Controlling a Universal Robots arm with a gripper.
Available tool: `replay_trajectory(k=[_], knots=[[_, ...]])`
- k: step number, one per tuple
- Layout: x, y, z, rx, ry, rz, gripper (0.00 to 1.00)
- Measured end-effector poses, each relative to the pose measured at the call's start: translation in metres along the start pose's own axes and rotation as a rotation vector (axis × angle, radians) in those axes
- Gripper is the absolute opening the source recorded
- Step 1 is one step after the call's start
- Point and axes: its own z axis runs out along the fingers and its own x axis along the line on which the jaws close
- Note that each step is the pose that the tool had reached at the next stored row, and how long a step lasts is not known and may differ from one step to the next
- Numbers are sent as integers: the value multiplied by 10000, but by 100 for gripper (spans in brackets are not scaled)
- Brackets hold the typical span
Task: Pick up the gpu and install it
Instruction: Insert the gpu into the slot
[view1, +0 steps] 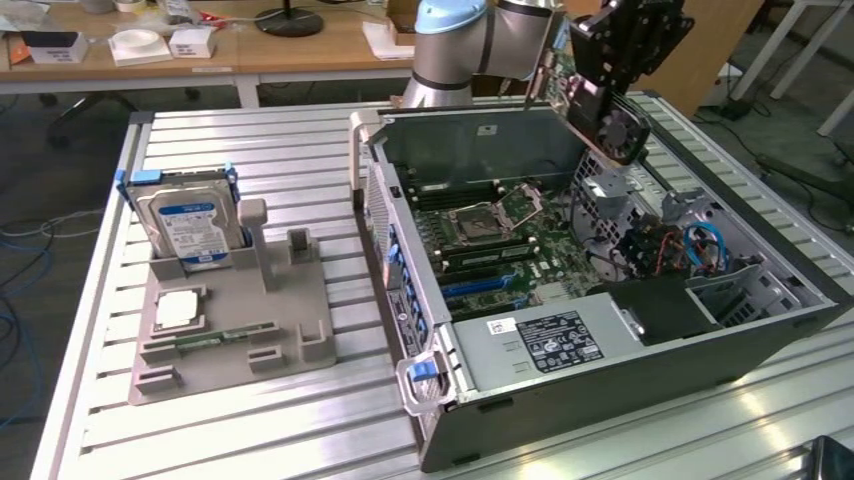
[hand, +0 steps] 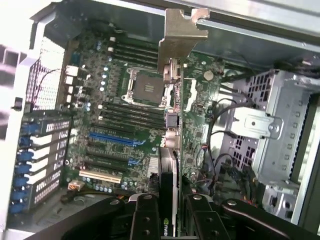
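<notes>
Right now the hand (view1: 617, 75) is up over the open computer case (view1: 627, 390), at its far side in the exterior view. It's pinching the gpu (view1: 607, 118). The card hangs tilted in the air, fan side facing the exterior camera, clear of the motherboard (view1: 514, 250).

On the wrist view the hand (hand: 170, 207) has one black finger (hand: 145, 220) on each face of the gpu (hand: 169, 170). The card is seen edge-on, silver bracket (hand: 182, 35) at the end away from the hand. Under it sit the motherboard (hand: 125, 100), the bare processor socket (hand: 145, 85) and a blue slot (hand: 112, 137).

The case lies on its side on the slotted metal bench (view1: 267, 150). To the exterior view's left is a grey holder (view1: 300, 310) with the hard drive (view1: 191, 225) standing upright in it and a memory stick (view1: 220, 338) lying flat.
</notes>
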Motion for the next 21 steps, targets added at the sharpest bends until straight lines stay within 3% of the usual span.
replay_trajectory(k=[21], knots=[[9,-4,20,-44,9,-2911,26]])
